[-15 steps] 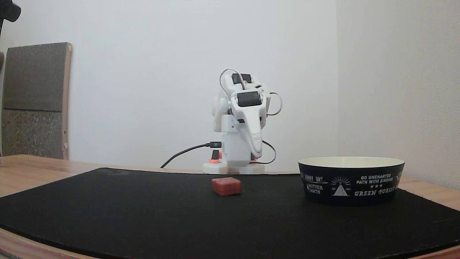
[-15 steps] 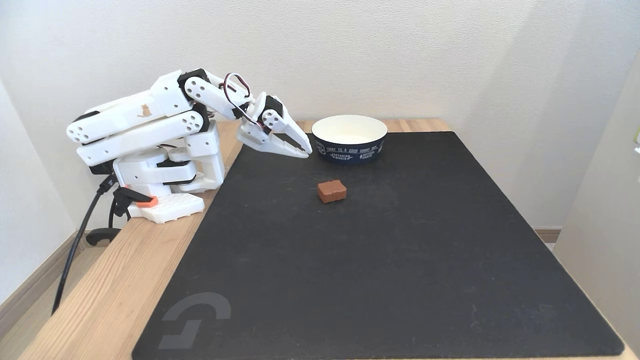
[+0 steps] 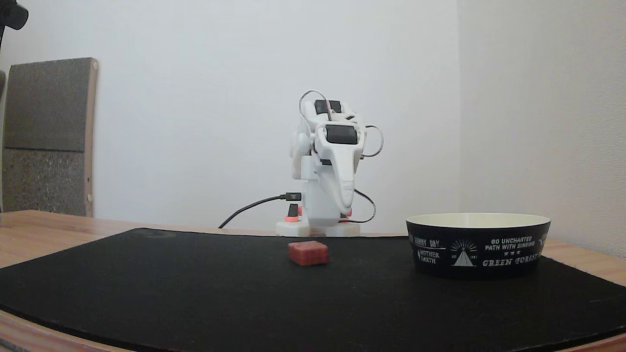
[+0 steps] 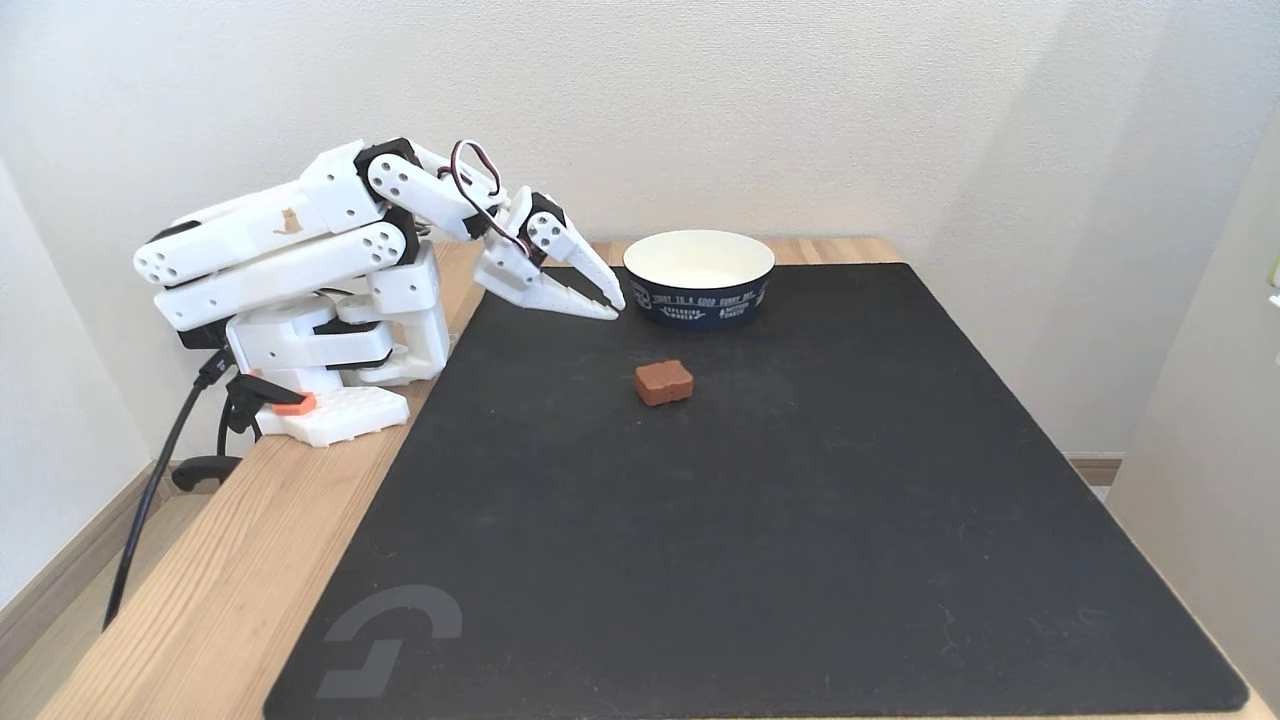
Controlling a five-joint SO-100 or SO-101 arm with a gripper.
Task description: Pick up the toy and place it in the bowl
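In a fixed view from low at the front, a black felt-like mat (image 3: pixel 195 293) with a matte, slightly fuzzy surface covers most of a pale wooden desk (image 3: pixel 44 230). On the mat, about in the middle, lies the toy (image 3: pixel 307 253), a small reddish-brown block, squarish with rounded edges and faint grid lines on its faces. To its right in this view, well apart from it, stands the bowl (image 3: pixel 477 244), wide, shallow and round, black outside with white lettering and a triangle emblem, cream on its inner rim. Behind the toy the white plastic arm (image 3: pixel 323 195) sits folded at the desk's far edge, with a black cable (image 3: pixel 249 208) running off to the left.

In a fixed view from above and to the side, the toy (image 4: pixel 663 382) rests flat on the mat (image 4: pixel 750 550), untouched, with the bowl (image 4: pixel 699 276) beyond it, its inside smooth and cream. The claw (image 4: pixel 615 306) hangs in the air just left of the bowl in this view, above the mat, tilted downward, clear of the toy. Its two tapered white fingers (image 4: pixel 570 300) meet at the tips, so it looks clenched and holds nothing. A grey logo (image 4: pixel 390 640) marks the mat's near corner
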